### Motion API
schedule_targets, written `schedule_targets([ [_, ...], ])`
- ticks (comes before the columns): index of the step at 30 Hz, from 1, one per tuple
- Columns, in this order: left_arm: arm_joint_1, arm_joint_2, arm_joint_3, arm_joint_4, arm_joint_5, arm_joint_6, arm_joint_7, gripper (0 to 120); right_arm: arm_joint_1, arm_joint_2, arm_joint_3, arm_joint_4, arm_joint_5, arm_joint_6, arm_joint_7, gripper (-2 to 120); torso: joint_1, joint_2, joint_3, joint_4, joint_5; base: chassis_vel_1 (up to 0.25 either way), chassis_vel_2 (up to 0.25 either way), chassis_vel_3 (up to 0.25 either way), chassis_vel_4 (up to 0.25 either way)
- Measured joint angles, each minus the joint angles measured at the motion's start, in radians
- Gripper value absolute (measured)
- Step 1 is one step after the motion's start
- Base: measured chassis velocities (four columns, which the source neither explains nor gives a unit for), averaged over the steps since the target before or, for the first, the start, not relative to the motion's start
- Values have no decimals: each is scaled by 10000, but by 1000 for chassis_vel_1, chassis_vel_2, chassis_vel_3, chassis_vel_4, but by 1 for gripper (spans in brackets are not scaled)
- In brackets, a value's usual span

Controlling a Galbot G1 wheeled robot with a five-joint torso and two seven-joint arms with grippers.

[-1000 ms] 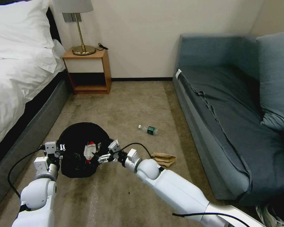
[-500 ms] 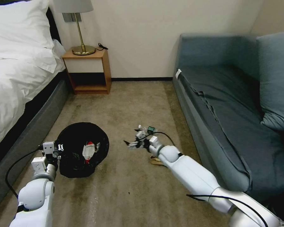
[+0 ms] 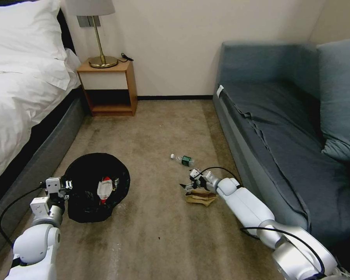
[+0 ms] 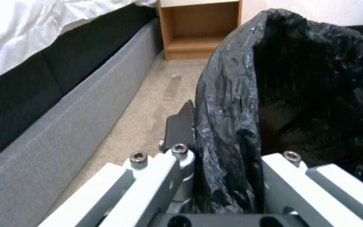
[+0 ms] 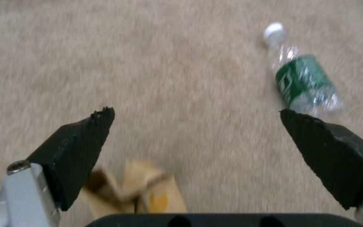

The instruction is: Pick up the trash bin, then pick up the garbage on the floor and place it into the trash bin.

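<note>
The left tool [image 3: 64, 186] sits at the lower left of the head view, clamped onto the rim of the trash bin [image 3: 93, 186]. In the left wrist view you can see the black bag [image 4: 232, 126] pinched between its fingers [image 4: 181, 126], one finger outside the rim and the other tucked inside, so the left tool [image 4: 223, 176] is closed on the bin's edge. The bin sits low centre-left in the frame, beside the grey bed base [image 3: 35, 171]. Inside it there's a red-and-white snack packet [image 3: 105, 186], and maybe something darker next to it, hard to say against the bag.

The right arm reaches out across the carpet [image 3: 155, 132] to the lower middle of the frame, close to the blue sofa [image 3: 284, 144]. The right tool [image 3: 190, 183] hangs just above the crumpled brown paper bag [image 3: 200, 198], jaws spread wide with nothing between them. The right wrist view backs that up: the right tool [image 5: 196, 116] has both black fingertips [image 5: 78, 145] far apart, the paper bag [image 5: 148, 192] right under the palm.

The small clear bottle [image 3: 182, 159] with the green label lies on its side on the carpet just past the tool, not touching it. In the wrist view the bottle [image 5: 303, 78] is next to one fingertip.
</note>
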Motion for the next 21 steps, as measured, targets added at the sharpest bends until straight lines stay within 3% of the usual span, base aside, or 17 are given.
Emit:
schedule_targets([
  [13, -143, -85, 175, -29, 117, 27, 4, 5, -120, -342, 1252, -415, -1603, -76, -1955, 100, 0, 0, 0, -1, 1, 0, 0, 0, 0],
  [21, -146, -247, 204, 63, 226, 27, 4, 5, -138, -161, 1615, -1010, -2152, 390, -1840, 100, 0, 0, 0, 1, -1, 0, 0, 0, 0],
])
